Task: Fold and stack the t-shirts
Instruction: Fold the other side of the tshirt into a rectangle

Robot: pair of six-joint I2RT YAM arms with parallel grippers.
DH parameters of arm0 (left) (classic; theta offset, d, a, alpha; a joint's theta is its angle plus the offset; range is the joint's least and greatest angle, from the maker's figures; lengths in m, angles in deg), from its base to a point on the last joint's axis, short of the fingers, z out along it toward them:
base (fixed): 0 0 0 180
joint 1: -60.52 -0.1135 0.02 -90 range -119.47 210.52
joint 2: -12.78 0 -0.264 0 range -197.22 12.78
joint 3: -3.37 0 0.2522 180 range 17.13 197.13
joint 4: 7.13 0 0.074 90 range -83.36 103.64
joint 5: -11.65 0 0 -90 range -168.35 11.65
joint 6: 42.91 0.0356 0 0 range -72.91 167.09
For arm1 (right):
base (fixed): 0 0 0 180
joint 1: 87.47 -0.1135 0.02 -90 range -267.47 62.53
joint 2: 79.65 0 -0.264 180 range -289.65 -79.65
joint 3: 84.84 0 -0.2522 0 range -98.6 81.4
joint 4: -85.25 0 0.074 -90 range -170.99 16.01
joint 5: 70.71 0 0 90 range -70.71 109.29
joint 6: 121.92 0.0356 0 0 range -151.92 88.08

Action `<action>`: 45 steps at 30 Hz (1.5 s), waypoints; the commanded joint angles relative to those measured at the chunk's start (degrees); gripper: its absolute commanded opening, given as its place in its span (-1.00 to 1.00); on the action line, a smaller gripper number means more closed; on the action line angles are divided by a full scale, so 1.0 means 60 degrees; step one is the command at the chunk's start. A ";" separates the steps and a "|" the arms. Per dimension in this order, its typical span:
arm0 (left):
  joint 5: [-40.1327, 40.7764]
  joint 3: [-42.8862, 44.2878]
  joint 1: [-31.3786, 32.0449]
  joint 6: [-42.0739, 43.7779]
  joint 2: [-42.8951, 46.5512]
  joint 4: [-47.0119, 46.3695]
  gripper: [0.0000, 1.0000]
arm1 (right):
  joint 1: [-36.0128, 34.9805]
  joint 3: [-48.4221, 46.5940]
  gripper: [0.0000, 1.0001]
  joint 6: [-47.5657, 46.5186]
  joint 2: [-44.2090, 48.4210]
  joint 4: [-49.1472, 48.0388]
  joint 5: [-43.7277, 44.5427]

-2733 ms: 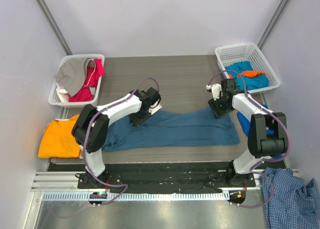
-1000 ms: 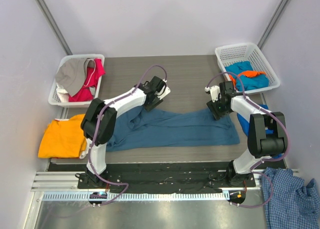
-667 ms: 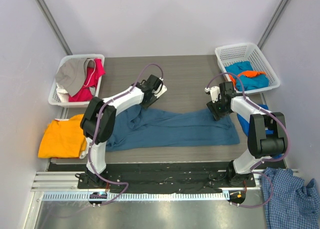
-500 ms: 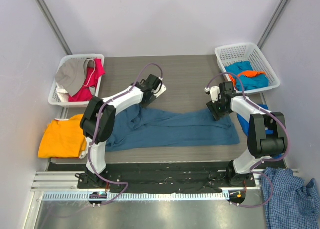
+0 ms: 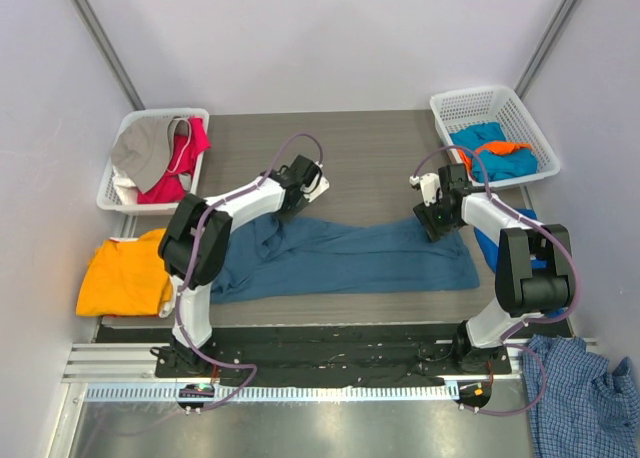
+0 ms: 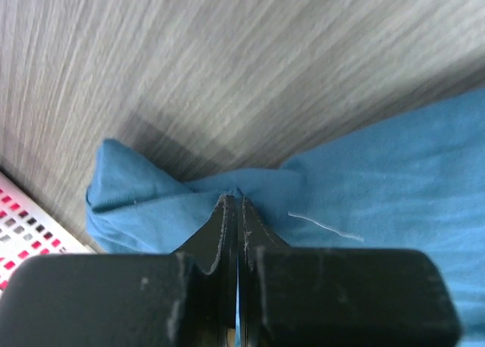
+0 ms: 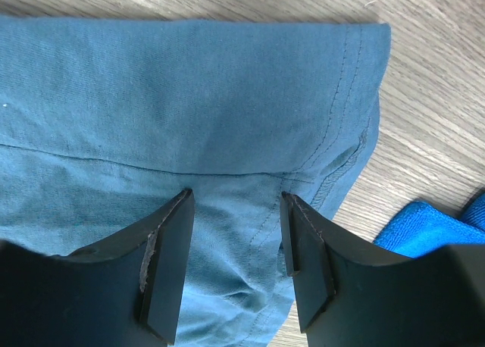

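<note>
A large dark teal-blue t-shirt [image 5: 345,260] lies spread across the middle of the table. My left gripper [image 5: 291,205] is at the shirt's far left edge. The left wrist view shows this gripper [image 6: 234,201] shut on a bunched fold of the teal cloth [image 6: 364,180]. My right gripper [image 5: 438,223] is over the shirt's far right corner. In the right wrist view it [image 7: 235,203] is open, and stitched teal fabric [image 7: 189,97] lies between its fingers. An orange t-shirt [image 5: 120,275] lies folded at the table's left edge.
A white basket [image 5: 133,200] at the back left holds grey and red garments. Another white basket [image 5: 455,103] at the back right holds turquoise and orange ones. A bright blue cloth [image 7: 424,226] lies beside the right arm. A checked shirt [image 5: 585,393] hangs off the near right.
The left gripper has closed on the shirt's far edge, after shifting toward the back of the table. The right arm has stayed still with its gripper open.
</note>
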 commanded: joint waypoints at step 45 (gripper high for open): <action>0.3183 -0.3621 -0.0372 0.0981 0.5739 0.1519 -1.00 | -0.0046 0.0309 0.08 -0.0307 0.0759 -0.0155 0.0736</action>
